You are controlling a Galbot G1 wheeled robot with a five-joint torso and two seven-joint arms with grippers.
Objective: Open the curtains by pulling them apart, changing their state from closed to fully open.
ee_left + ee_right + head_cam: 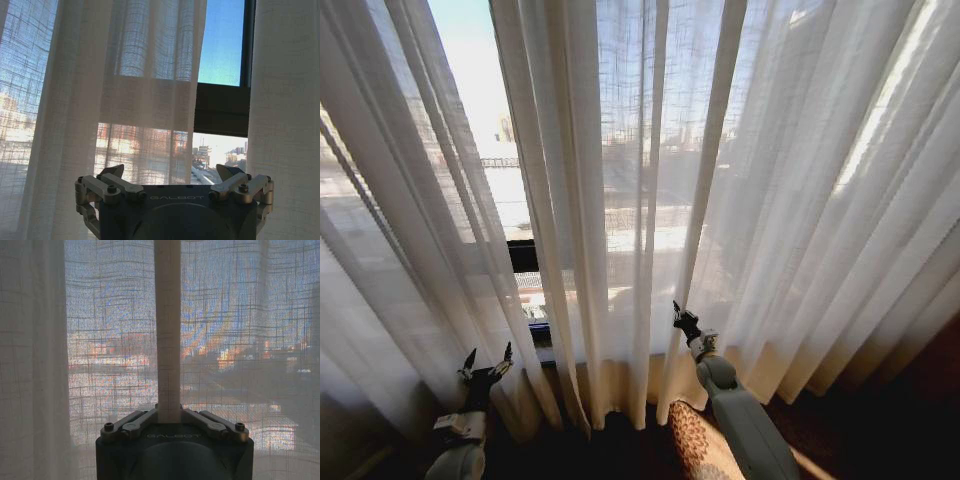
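Observation:
The curtains hang as two sheer cream pleated panels, the left panel (390, 250) and the right panel (770, 200), with a narrow gap of bare window (480, 90) between them. My right gripper (682, 320) is shut on a thick vertical fold (705, 200) of the right panel. In the right wrist view this fold (168, 330) runs straight up from the shut gripper (169, 415). My left gripper (487, 360) is low by the inner edge of the left panel and open. In the left wrist view it (170, 172) faces the gap with nothing between its fingers, fabric (125, 100) on one side and fabric (285, 100) on the other.
A dark window frame (523, 255) shows through the gap, also the frame (222, 107) in the left wrist view. A patterned surface (692, 445) lies on the dark floor (910, 420) beside my right arm. The curtain hems reach the floor.

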